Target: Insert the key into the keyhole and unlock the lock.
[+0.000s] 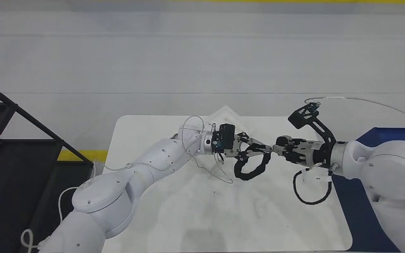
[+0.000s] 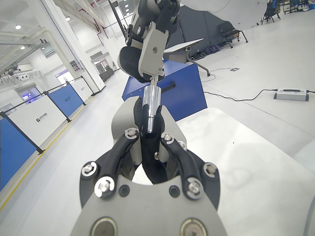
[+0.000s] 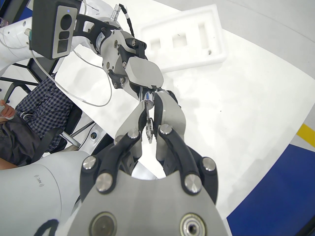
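Just ahead of the left end effector, which is clenched on it, a chrome lock is held above the desk. A key, pinched by the right end effector, is set tip-first at the keyhole. How deep it sits cannot be told; turning is judged not yet done.
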### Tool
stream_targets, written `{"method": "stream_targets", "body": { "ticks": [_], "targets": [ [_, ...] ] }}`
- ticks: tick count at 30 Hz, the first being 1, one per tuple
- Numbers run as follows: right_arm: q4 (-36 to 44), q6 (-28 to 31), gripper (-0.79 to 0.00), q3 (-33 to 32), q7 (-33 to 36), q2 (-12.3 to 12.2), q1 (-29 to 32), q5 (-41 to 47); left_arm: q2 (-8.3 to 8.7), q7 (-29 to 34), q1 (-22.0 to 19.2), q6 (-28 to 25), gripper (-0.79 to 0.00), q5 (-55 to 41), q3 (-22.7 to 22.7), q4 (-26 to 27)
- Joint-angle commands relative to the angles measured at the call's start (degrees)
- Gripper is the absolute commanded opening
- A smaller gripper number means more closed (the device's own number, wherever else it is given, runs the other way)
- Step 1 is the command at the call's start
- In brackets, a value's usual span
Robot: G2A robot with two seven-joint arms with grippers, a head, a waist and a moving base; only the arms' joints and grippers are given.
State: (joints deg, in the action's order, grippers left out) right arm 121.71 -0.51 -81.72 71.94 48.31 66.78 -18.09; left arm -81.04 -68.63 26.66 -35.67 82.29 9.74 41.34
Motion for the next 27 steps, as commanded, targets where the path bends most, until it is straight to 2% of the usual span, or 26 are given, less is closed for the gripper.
{"method": "stream_targets", "body": {
  "ticks": [1,5,10,17,19,23,27],
  "targets": [
    [-0.74,2.95,0.000,-0.54,-0.78,-0.07,-0.33,0.81,0.38,1.83,0.26,-1.83,-0.785,-2.60,0.00,1.54],
    [-1.86,10.27,0.000,-1.62,-2.14,-0.27,-0.44,2.51,1.64,5.96,-0.35,-5.96,-0.785,-6.60,0.00,3.03],
    [-2.79,22.22,0.000,-3.90,-1.01,-0.86,0.20,4.32,3.54,11.80,-0.78,-11.80,-0.785,-14.54,0.62,4.58],
    [-2.27,32.64,0.000,-6.22,-1.08,-1.70,2.33,-1.28,6.32,20.00,-0.21,-20.00,-0.785,-22.82,4.42,8.00],
    [-2.13,34.83,0.000,-6.52,-2.19,-1.84,3.07,-2.67,6.99,22.35,0.13,-22.33,-0.785,-24.44,5.70,8.12],
    [-2.93,37.48,0.000,-6.41,-4.80,-2.02,4.10,-4.20,7.81,22.35,0.65,-22.33,-0.785,-24.79,4.69,8.91],
    [-4.26,37.02,0.000,-5.99,-5.09,-2.06,4.25,-3.29,8.27,22.35,-0.07,-22.33,-0.785,-24.65,3.37,8.66]
  ]
}}
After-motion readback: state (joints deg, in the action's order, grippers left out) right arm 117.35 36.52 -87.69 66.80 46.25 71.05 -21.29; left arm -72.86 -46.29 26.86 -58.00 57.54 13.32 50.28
